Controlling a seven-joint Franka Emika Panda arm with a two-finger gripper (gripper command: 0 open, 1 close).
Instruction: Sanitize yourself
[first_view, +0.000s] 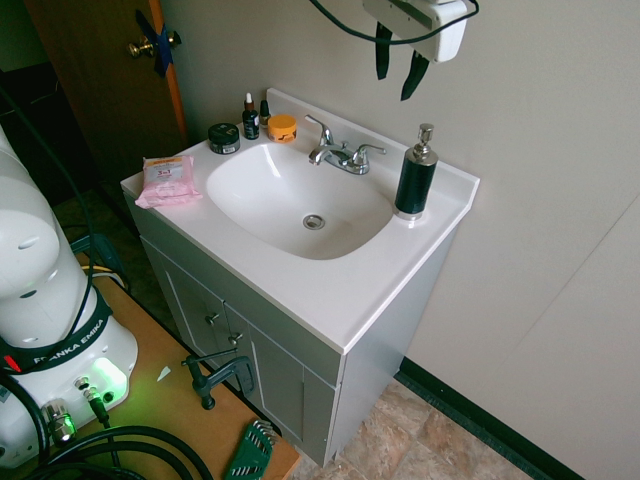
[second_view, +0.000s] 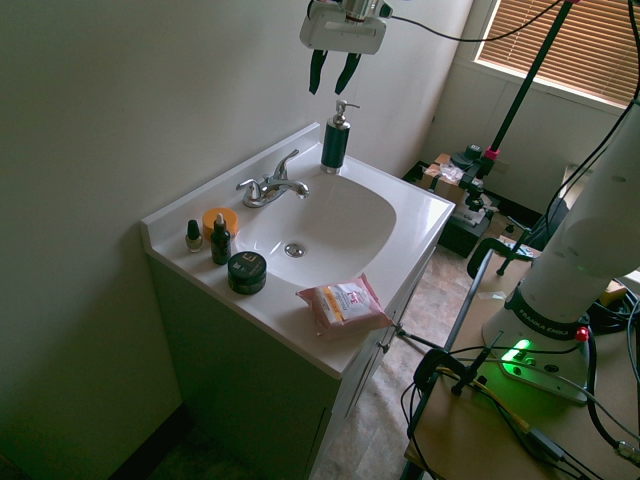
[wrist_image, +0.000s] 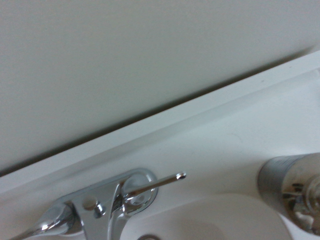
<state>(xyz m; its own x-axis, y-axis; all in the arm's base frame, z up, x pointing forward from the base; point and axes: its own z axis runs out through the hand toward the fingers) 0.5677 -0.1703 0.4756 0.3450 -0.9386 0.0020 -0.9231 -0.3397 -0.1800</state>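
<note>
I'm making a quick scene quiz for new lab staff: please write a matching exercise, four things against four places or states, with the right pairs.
1. jaws
2. soap dispenser
3. pink packet
4. drain

A. at the bottom of the basin
B. open, up in the air
C. upright on the counter
D. lying flat on the counter

1-B, 2-C, 3-D, 4-A
</note>
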